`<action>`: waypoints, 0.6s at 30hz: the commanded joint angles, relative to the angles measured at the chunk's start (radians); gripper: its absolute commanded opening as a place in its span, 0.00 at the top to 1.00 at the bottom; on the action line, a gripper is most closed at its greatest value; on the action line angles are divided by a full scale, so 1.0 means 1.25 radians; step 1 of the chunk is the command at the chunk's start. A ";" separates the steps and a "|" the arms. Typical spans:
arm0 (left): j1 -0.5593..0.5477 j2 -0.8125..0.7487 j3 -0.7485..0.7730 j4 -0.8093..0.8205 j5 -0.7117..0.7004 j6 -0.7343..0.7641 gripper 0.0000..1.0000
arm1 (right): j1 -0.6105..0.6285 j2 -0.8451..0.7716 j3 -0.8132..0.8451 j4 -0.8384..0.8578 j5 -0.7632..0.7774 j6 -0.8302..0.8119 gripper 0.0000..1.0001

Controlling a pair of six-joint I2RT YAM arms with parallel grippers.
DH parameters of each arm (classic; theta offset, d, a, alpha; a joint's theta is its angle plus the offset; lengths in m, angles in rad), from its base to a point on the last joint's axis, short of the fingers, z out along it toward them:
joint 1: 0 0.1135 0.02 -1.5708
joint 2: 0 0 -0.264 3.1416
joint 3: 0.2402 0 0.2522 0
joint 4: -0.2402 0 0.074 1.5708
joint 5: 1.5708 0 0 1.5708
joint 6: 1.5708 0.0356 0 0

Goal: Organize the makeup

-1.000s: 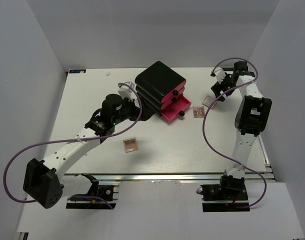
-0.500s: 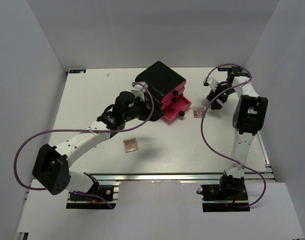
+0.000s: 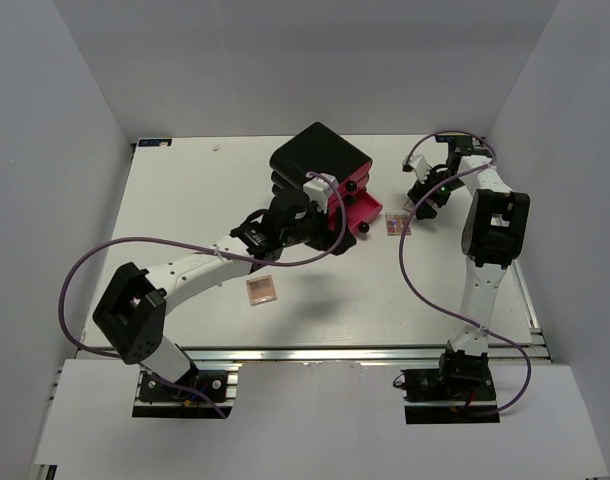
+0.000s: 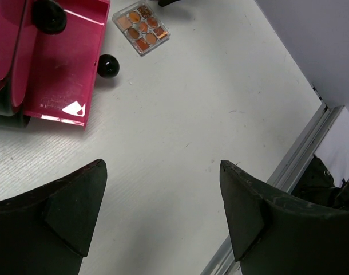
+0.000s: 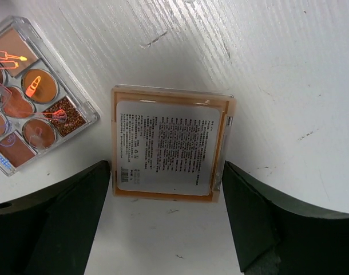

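On the left half of the table [image 3: 175,200], a small brown palette [image 3: 262,290] lies flat and alone, well clear of everything. It's near-square with edges roughly along the table edges, so no real long axis.

My left gripper [image 4: 162,172] hovers over bare table just near-side of the black drawer box [image 3: 320,160], jaws spread and holding nothing. The box's bottom pink drawer [image 4: 60,63] is pulled out, and I can't see anything in the part that shows. Its black knob [image 4: 107,65] sticks out toward the clear palette. The metal rail [image 4: 289,172] runs along the table edge to my right.

Just right of the open drawer lies a clear nine-pan palette [image 4: 141,27], pans up. It's apart from the knob and turned corner-on to the drawer front. It's also near-square.

Furthest right, my right gripper [image 5: 166,166] is down over a labelled compact [image 5: 169,152], jaws released and one finger on each side. I can't tell if the pads touch its edges. The compact lies flat with its printed label up, slightly wider than deep, wide side running finger to finger and print lines running across that. The clear palette's corner sits just beside its left corner, and I can't tell if they touch. That neighbour crowds my left finger [image 5: 60,217].
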 commanded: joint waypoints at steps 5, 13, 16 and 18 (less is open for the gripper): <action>-0.024 0.019 -0.002 0.080 -0.030 0.074 0.12 | 0.005 0.044 0.014 0.040 -0.001 0.041 0.23; -0.040 0.122 0.061 0.055 -0.044 0.163 0.12 | -0.016 -0.021 -0.053 0.094 -0.035 0.086 0.83; -0.042 0.183 0.121 0.040 -0.071 0.212 0.12 | -0.044 -0.067 -0.052 0.114 -0.109 0.162 0.92; -0.047 0.235 0.160 0.004 -0.105 0.241 0.12 | -0.062 -0.109 -0.058 0.117 -0.169 0.194 0.95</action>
